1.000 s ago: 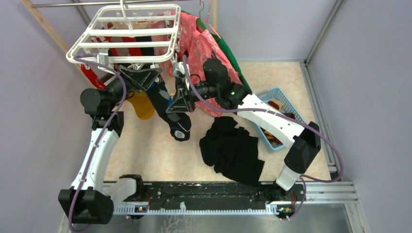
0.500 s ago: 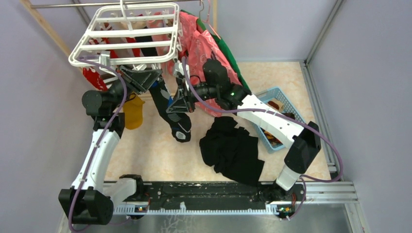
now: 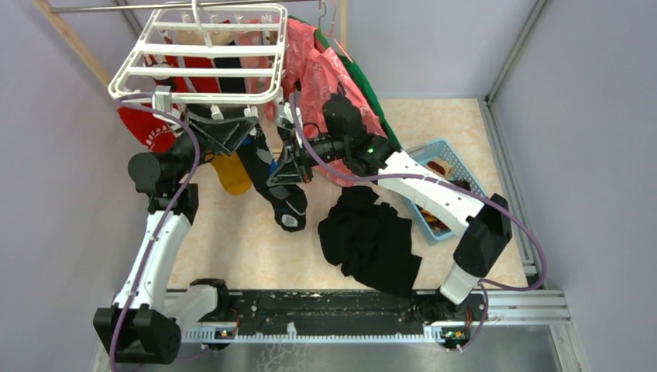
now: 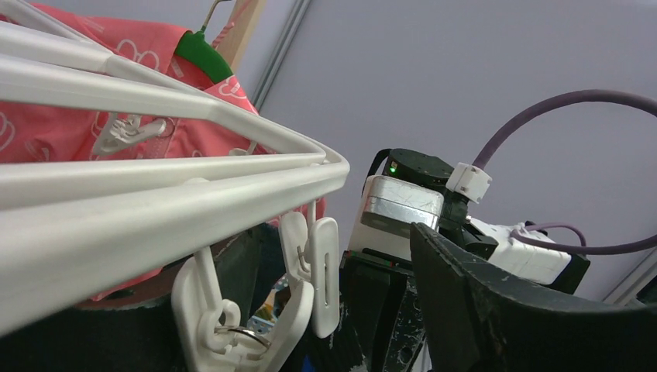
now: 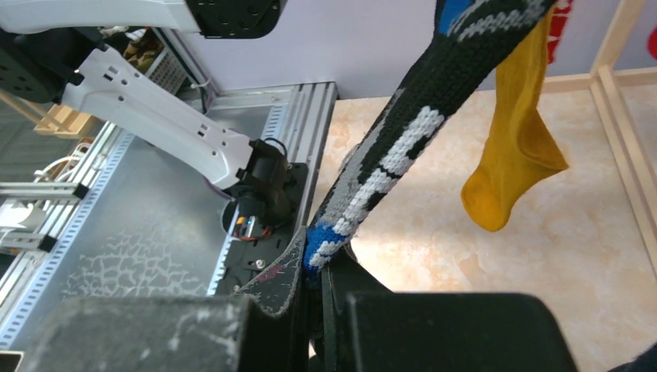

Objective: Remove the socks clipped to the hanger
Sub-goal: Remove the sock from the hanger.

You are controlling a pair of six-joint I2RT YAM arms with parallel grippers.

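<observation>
The white hanger (image 3: 201,54) hangs at the upper left, with socks clipped under it. My left gripper (image 3: 228,132) is open just under its near edge. In the left wrist view the hanger's bars (image 4: 155,186) fill the left, and two white clips (image 4: 325,271) dangle between my spread fingers (image 4: 503,310). My right gripper (image 3: 283,174) is shut on the dark patterned sock (image 3: 285,203), which stretches from the hanger. In the right wrist view that sock (image 5: 387,170) runs into the closed jaws of my right gripper (image 5: 321,263). A mustard sock (image 3: 232,172) and a red sock (image 3: 147,128) hang nearby.
A pink printed shirt (image 3: 325,77) and a green clothes hanger hang right of the hanger. A black cloth heap (image 3: 372,240) lies on the floor. A blue basket (image 3: 445,167) stands at the right. A wooden post (image 3: 70,39) slants at the upper left.
The hanger has swung slightly. The red and mustard socks have swung with it. My right gripper still holds the dark sock, slightly lower.
</observation>
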